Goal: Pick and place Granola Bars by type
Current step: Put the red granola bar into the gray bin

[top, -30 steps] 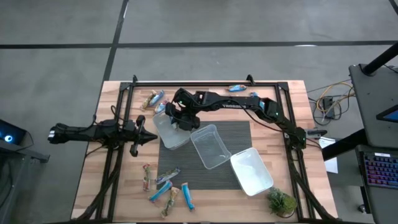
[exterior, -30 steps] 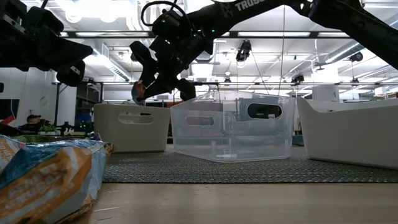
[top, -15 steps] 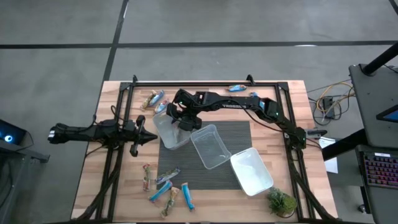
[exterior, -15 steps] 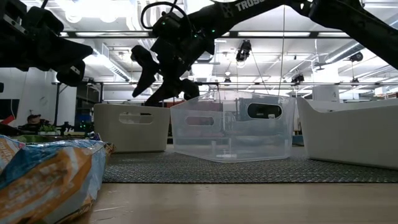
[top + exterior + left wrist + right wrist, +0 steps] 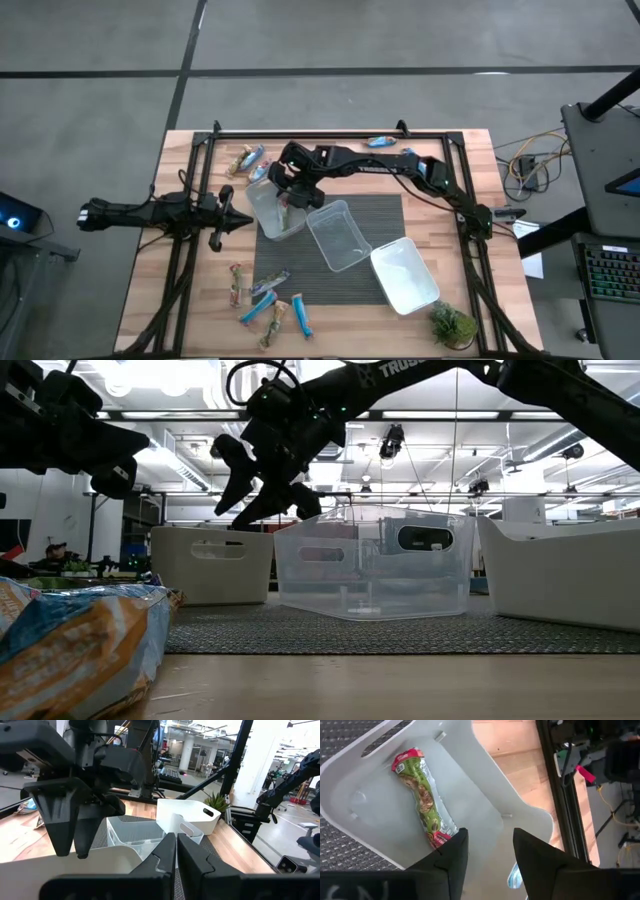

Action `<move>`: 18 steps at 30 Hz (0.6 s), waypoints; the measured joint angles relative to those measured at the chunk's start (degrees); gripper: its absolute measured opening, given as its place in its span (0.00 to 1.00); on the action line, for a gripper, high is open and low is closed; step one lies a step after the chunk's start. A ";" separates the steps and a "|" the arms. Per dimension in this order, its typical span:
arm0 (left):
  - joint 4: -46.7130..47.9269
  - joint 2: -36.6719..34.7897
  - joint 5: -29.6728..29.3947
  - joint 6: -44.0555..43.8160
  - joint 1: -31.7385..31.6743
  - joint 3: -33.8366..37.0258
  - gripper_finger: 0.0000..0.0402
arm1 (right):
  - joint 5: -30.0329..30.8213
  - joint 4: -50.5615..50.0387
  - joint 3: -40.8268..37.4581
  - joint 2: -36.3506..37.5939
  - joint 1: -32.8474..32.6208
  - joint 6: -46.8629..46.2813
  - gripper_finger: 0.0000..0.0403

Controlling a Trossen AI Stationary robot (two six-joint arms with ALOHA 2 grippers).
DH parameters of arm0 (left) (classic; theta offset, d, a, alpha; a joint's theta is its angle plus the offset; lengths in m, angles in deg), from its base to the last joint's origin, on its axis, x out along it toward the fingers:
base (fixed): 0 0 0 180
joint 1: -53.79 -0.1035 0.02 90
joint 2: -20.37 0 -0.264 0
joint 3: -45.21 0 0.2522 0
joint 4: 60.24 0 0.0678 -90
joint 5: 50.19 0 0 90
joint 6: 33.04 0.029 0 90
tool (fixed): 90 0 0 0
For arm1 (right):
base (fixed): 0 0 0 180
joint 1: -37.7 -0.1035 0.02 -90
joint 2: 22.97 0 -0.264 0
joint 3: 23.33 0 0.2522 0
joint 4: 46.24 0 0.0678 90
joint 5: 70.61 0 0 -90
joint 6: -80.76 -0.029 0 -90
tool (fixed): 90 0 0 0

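A granola bar (image 5: pixel 422 795) with red-green print lies flat on the floor of the leftmost white tub (image 5: pixel 275 212). My right gripper (image 5: pixel 490 851) hangs open just above this tub (image 5: pixel 212 565), slanting down, with nothing between its fingers; it also shows in the low view (image 5: pixel 255 508) and from above (image 5: pixel 284 187). My left gripper (image 5: pixel 238 222) waits shut at the table's left, level, its fingers (image 5: pixel 175 851) closed on nothing. More granola bars lie loose on the wood at the near left (image 5: pixel 265 300), the far left (image 5: pixel 245 158) and the far edge (image 5: pixel 380 141).
A clear tub (image 5: pixel 340 235) and another white tub (image 5: pixel 405 275) stand in a slanting row to the right on the dark mat. A small green plant (image 5: pixel 452 325) sits at the near right corner. A black frame (image 5: pixel 330 131) rims the table. One bar (image 5: pixel 70 650) lies close before the low camera.
My right gripper held the red-green bar above the leftmost tub, then opened and let it go. The bar has fallen into that tub and lies on its floor. The gripper has stayed in place above the tub and rolled a little about its own axis.
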 joint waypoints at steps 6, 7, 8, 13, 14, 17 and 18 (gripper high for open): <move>0.01 0.00 0.00 -0.01 0.00 0.00 0.00 | 0.02 -0.06 0.00 1.44 0.49 -2.60 0.24; 0.01 0.00 0.02 0.00 -0.01 0.00 0.00 | 0.00 -0.28 0.00 1.91 0.57 -4.12 0.21; 0.00 0.00 0.01 0.00 -0.01 0.00 0.00 | -0.02 -0.29 0.00 2.21 0.66 -6.01 0.17; 0.01 0.01 0.02 0.00 0.01 0.00 0.00 | 0.00 -1.87 0.02 3.74 0.88 -13.94 0.04; 0.01 0.02 0.02 -0.01 0.01 0.00 0.00 | -0.01 -2.46 0.02 3.95 0.88 -15.52 0.03; 0.01 0.00 0.02 0.00 -0.01 0.00 0.00 | -0.02 -4.54 0.02 5.38 1.02 -22.02 0.02; -0.01 0.00 0.02 0.00 -0.01 0.00 0.00 | -0.02 -5.43 0.02 6.13 1.19 -24.73 0.02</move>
